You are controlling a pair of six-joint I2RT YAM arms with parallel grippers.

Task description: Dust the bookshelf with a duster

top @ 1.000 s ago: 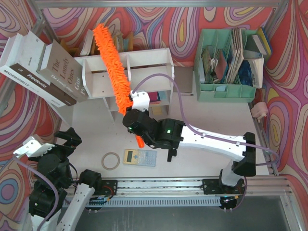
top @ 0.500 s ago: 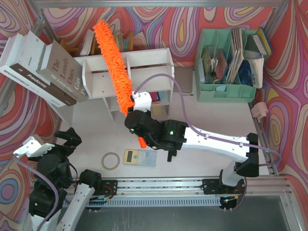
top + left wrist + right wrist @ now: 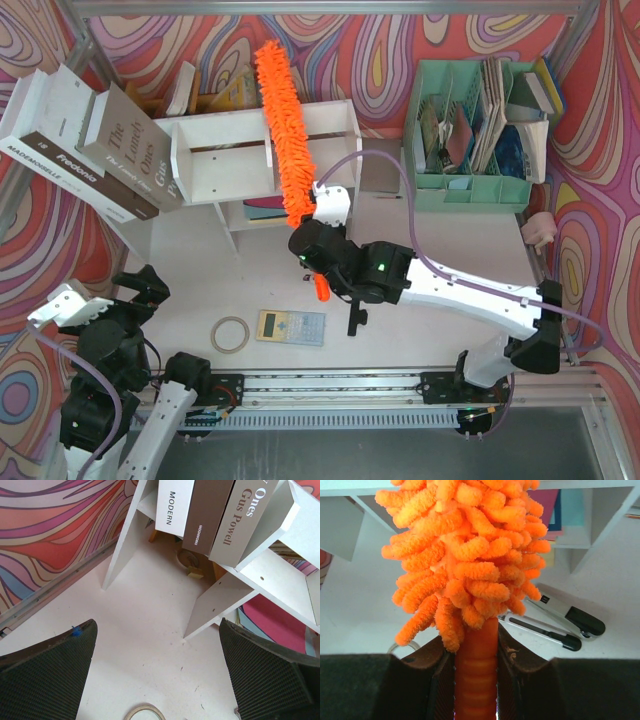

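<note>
The white bookshelf (image 3: 225, 130) stands at the back of the table, with coloured folders in its lower tier. The orange fluffy duster (image 3: 283, 130) lies slanted across the shelf's top, right of the middle, its tip past the back edge. My right gripper (image 3: 314, 250) is shut on the duster's ribbed orange handle (image 3: 475, 670), just in front of the shelf. In the right wrist view the fluffy head (image 3: 465, 555) fills the middle and hides much of the shelf (image 3: 607, 505). My left gripper (image 3: 140, 290) hangs open at the near left, nothing between its pads (image 3: 50, 675).
Large books (image 3: 90, 140) lean against the shelf's left end. A mint-green file organizer (image 3: 470, 190) stands at the back right. A tape roll (image 3: 230, 333) and a calculator (image 3: 290, 327) lie near the front edge. A stapler (image 3: 570, 612) lies in front of the shelf.
My right gripper has swept the duster to the right along the shelf top, from left of the middle to right of it. The left arm has not moved.
</note>
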